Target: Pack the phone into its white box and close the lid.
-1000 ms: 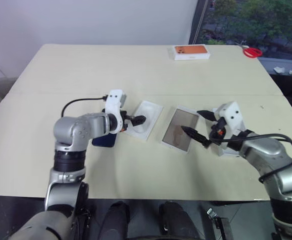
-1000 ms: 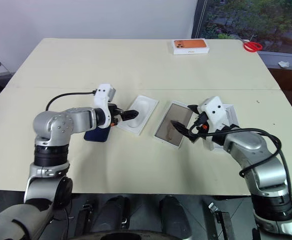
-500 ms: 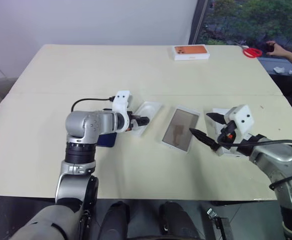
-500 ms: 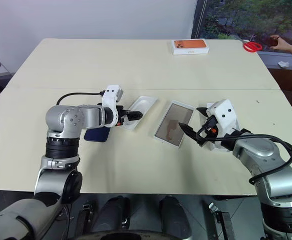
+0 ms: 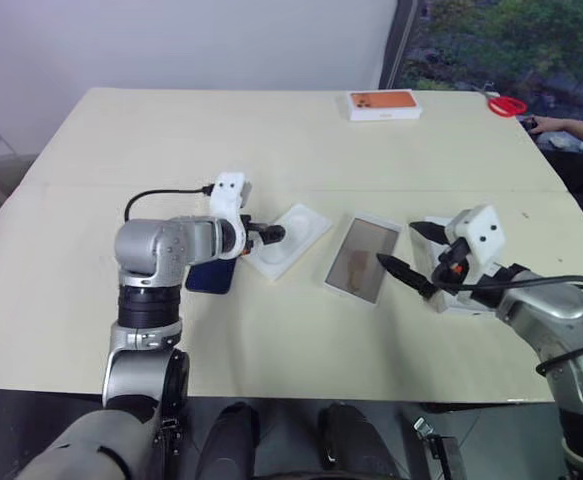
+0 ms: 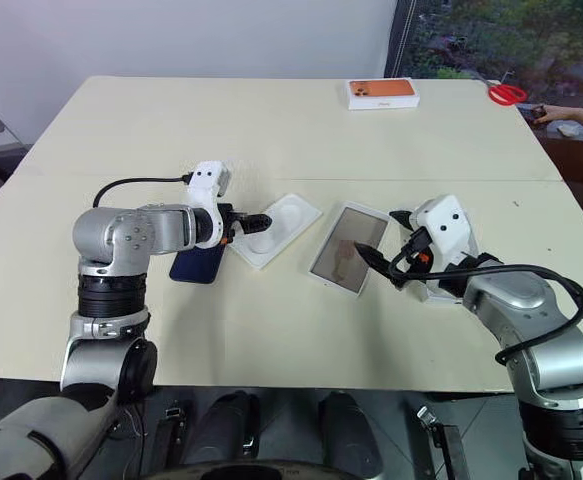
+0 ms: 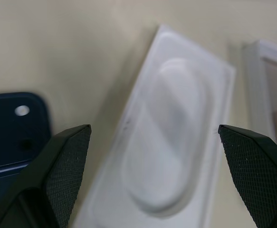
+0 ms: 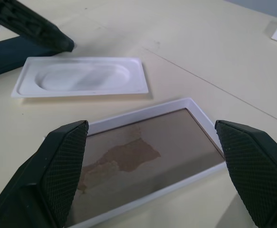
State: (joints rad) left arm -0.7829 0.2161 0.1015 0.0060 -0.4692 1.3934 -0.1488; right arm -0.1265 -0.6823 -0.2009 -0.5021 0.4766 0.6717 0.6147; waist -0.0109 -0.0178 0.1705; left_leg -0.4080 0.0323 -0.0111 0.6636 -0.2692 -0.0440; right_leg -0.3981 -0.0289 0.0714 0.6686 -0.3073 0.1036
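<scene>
nearest, right gripper (image 5: 403,250) fingers stood spread beside the empty white box (image 5: 362,258); left gripper (image 5: 273,236) fingers spread over the white insert (image 5: 289,239); phone (image 5: 211,275) lay flat on counter (image 5: 271,140) under the left arm.

Phone (image 6: 198,264): slim, dark navy, glossy, lying flat on the counter left of centre, back up; a small camera lens shows at one corner in the left wrist view. Partly hidden under the robot's left forearm.

White box (image 5: 362,258): shallow open tray, white rim, greyish-brown inside with a darker blotch. Lies flat near the counter's centre, angled with its long side running near-left to far-right. Empty, well right of the phone.

Lid (image 5: 458,295): white, mostly hidden behind the right arm, just right of the box; printed top cannot be made out.
</scene>
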